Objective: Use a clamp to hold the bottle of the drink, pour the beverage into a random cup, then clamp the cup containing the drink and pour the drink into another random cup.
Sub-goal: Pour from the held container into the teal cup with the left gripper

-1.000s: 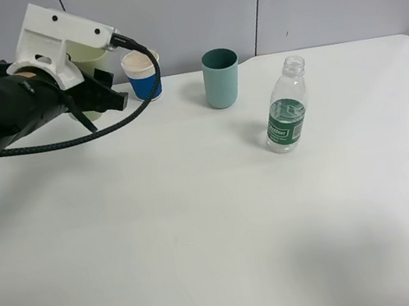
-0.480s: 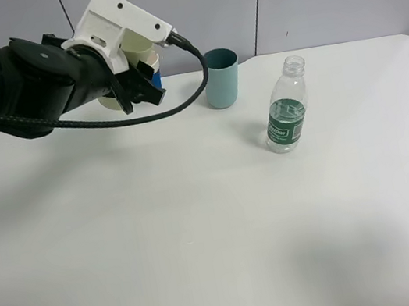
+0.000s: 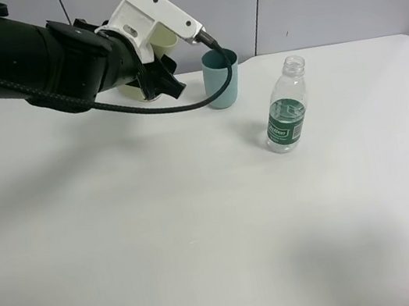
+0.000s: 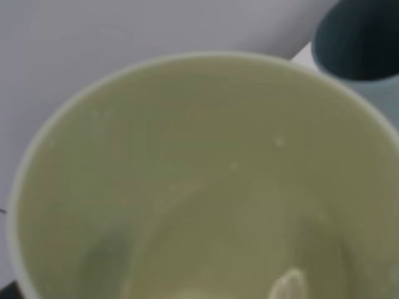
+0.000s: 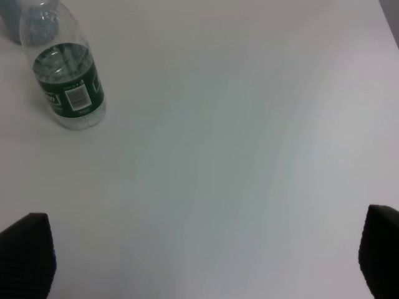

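Left clamp (image 3: 162,79): closed on the yellow-green cup (image 3: 163,44). Its black fingers show under the white camera mount (image 3: 152,15); the contact itself is hidden by the arm.
Yellow-green cup, look: plain, pale yellow-green, tapered wall, thin rim, no handle. The left wrist view looks straight into its mouth and the cup fills nearly the whole frame. The inside is blurred, so I cannot tell whether it is filled.
Yellow-green cup, place: at the back of the table (image 3: 204,240), left of centre, just beside the teal cup (image 3: 218,87). Its rim is close to the teal cup's rim. I cannot tell whether its base touches the table.
Teal cup: upright, open mouth, at the back edge near the middle.
Bottle (image 3: 285,107): upright, clear plastic, green label round the middle, no cap. It stands right of the teal cup and nearer the front, apart from it.
Right clamp (image 5: 202,261): jaws spread wide and holding nothing. Only the two black tips show in the right wrist view. It is above bare table, well apart from the bottle.
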